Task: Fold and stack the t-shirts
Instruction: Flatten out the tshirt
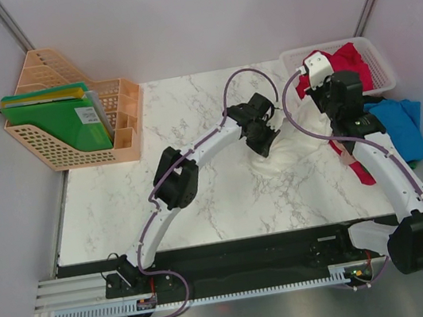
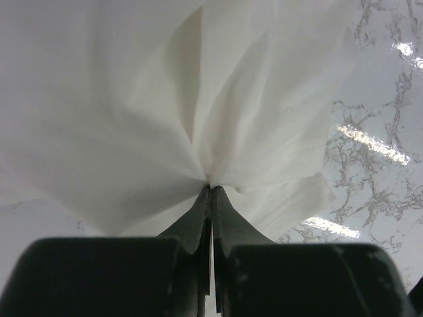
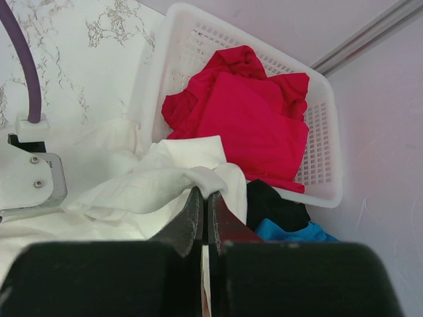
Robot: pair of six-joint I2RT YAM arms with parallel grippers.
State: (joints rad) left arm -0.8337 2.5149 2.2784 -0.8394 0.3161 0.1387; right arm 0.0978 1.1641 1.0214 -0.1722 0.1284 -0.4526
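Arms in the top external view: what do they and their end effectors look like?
Both the left arm and right arm have white links with black joint housings; a purple cable loops along each. The left end effector and right end effector have dark tapered fingers.

Bright even light; glare streaks on tabletop point(image 2: 377, 191).

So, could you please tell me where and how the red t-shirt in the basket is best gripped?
The red t-shirt lies fairly flat inside the white basket, whose walls bar a sideways approach. I would come straight down from above and pinch the rumpled folds along its edge, seemingly the only cloth that stands up.
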